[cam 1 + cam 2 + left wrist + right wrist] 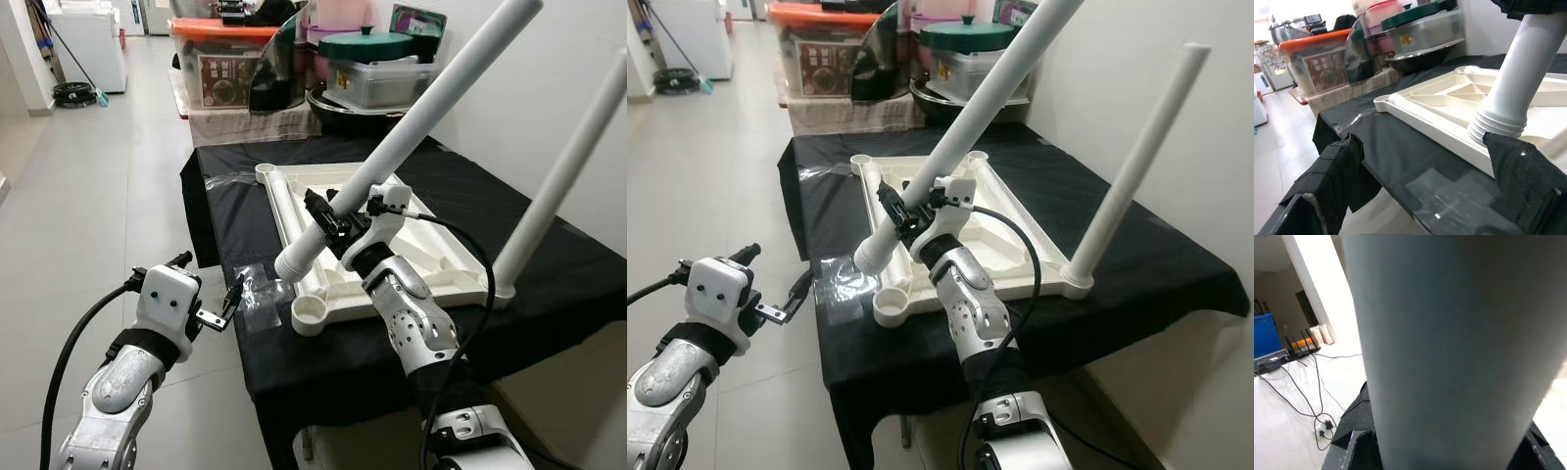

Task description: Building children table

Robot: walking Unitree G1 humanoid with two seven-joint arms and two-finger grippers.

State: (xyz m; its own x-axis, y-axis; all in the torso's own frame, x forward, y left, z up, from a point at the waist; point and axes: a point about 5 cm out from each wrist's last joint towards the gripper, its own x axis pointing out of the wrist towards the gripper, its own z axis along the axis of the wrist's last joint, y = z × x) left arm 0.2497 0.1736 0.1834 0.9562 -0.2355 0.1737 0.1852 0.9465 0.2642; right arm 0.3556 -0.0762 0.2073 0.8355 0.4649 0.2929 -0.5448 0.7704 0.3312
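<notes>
The right gripper (328, 223) pinches a leg (411, 122), tilted toward 1 o'clock, aiming its threaded end at the tabletop's (431, 257) corner socket (309, 313). The left gripper (232, 294) waits spread at 9 o'clock.

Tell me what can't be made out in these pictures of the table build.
- Top of the held white table leg: cut off by the head views' upper edge.
- Right end effector fingertips: hidden behind the leg.
- Box label: too small to read.
- Right wrist view: the leg blocks the tabletop.
</notes>
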